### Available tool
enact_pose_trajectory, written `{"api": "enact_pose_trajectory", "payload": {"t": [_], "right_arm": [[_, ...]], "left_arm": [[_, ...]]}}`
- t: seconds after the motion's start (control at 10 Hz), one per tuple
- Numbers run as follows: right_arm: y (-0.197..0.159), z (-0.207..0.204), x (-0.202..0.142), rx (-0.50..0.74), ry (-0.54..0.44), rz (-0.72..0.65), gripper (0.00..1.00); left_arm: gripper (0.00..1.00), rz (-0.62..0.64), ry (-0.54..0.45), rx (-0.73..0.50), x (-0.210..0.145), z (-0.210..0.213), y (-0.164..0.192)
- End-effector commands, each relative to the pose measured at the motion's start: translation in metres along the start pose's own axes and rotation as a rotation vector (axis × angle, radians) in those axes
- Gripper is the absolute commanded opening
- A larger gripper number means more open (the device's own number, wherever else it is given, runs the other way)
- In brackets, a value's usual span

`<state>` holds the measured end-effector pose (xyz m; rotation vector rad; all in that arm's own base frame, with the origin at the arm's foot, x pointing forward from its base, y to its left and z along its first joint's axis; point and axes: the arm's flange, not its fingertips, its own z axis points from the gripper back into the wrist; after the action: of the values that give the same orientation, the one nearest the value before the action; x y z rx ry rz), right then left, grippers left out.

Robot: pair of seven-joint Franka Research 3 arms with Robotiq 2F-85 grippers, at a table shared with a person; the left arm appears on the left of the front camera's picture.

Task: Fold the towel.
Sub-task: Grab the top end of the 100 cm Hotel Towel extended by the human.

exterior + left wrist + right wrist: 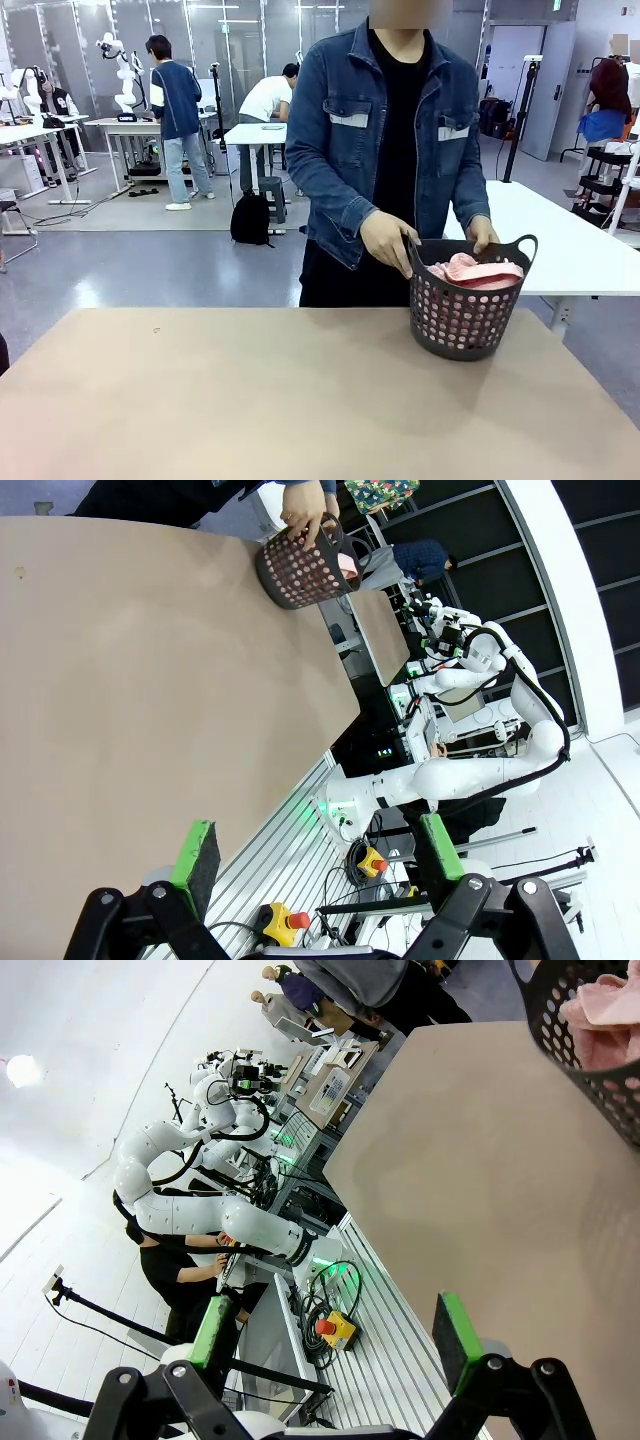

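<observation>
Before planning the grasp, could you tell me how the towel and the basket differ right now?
The towel is pink and crumpled; the basket is dark, perforated and upright. The towel lies inside the basket; the basket stands on the table, a person's hand on its rim. Both are near the table's far edge.

Holds the left gripper point(320, 865) spread wide, green pads point(200, 852) at 7 and 5 o'clock of its wrist view. Spreads the right gripper point(335, 1332) just as wide, pads green. Toward 3 o'clock in the front view, curls the person's right hand point(388, 240) and left hand point(481, 232) at waist height, fingers bent downward.
</observation>
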<state>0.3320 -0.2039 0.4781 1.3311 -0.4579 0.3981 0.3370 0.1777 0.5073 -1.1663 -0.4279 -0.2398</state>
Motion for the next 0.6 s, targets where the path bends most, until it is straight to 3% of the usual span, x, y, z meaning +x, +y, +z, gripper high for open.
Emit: {"api": "enact_pose_trajectory", "payload": {"t": [0.0, 0.5], "right_arm": [[0.003, 0.0012, 0.0008, 0.004, -0.001, 0.02, 1.0], [0.003, 0.0012, 0.0008, 0.004, -0.001, 0.02, 1.0]], "left_arm": [[1.0, -0.014, -0.002, -0.016, -0.0002, 0.0008, -0.0024], [1.0, -0.014, -0.002, -0.016, -0.0002, 0.0008, -0.0024]]}}
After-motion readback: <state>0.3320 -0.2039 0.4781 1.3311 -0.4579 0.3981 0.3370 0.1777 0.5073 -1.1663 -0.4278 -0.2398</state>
